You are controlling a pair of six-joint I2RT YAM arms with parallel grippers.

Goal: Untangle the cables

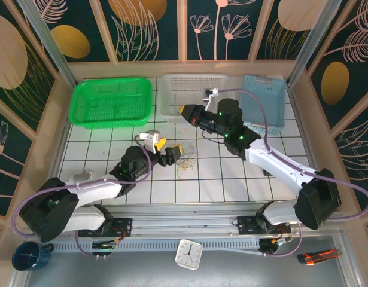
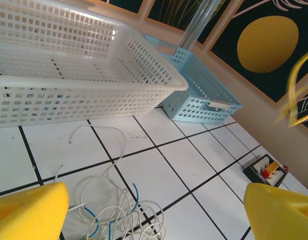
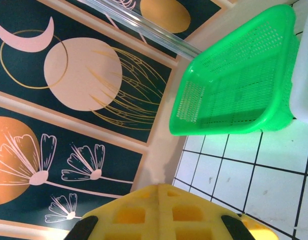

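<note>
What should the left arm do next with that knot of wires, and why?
Probably lower the left gripper and close on one white strand: its jaws stand wide open above the cables, which lie loosely tangled on the tiles.

Three baskets stand along the far side: one green basket at left, one white basket in the middle and one blue basket at right. There are two arms, the left arm and the right arm. One tangle of cables lies between them, its white and blue strands too entwined to count. Along the near edge are one clock, one mug and one cutter.
</note>
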